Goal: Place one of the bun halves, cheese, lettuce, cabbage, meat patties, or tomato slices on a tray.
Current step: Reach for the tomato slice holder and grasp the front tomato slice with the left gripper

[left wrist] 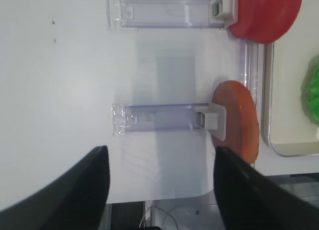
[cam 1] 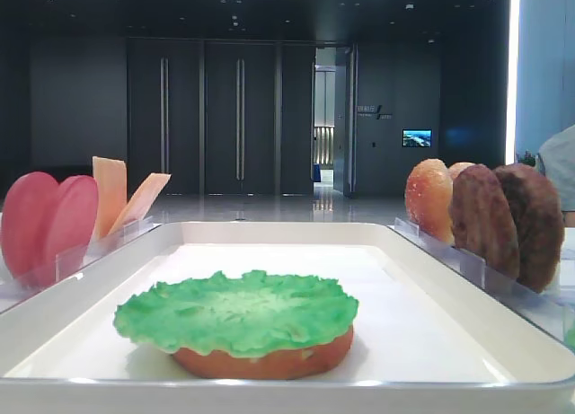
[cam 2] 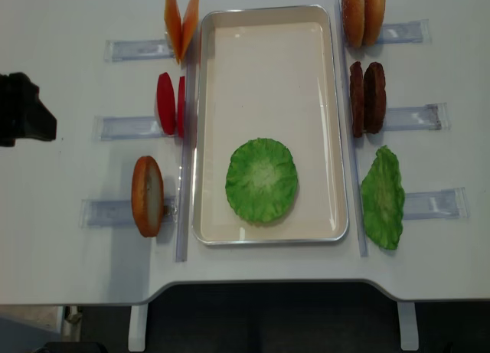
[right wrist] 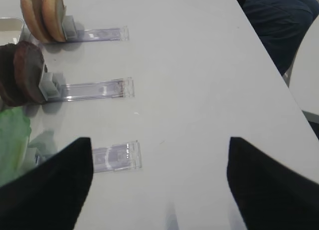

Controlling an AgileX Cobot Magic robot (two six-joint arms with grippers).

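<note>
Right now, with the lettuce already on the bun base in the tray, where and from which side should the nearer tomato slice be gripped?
Likely by its upper rim, from above. The tomato slice stands on edge in its clear holder beside the tray, its twin right behind it. The open left end effector should straddle the thin disc, one finger slipping between the two slices.

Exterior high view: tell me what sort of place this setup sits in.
Probably a lobby or showroom hall, not a kitchen: tall dark doors, a glossy floor and a wall screen stand behind the white table with toy food.
</note>
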